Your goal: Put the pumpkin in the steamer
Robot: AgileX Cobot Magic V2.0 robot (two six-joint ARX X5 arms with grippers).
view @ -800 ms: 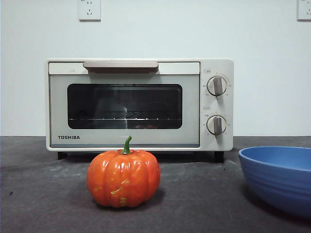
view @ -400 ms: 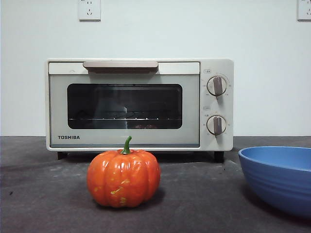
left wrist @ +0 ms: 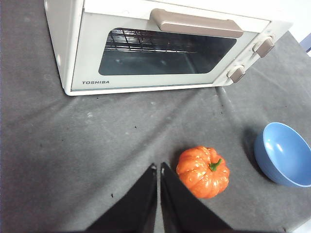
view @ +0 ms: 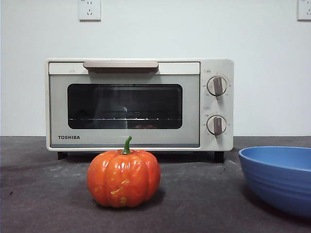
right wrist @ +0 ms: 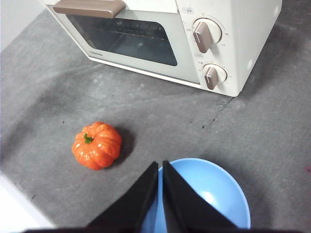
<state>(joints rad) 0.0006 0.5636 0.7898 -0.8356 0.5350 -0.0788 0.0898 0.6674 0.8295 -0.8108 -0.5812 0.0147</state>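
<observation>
With the steamer (view: 140,104) door shut, the pumpkin (left wrist: 203,172) sat on the counter (left wrist: 97,155) just beside the closed, empty left claw (left wrist: 159,171) — the right claw (right wrist: 161,167), also closed and empty, hung over the blue bowl (right wrist: 214,194).

A blue ribbed bowl (view: 279,177) sits upright on the dark grey table (view: 43,194); two wall sockets (view: 89,9) sit above.

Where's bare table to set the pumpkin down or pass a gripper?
Bare mat between steamer and pumpkin, and the whole stretch on the pumpkin's side away from the bowl. A gap also lies between pumpkin and bowl. Crowded only around the bowl.
</observation>
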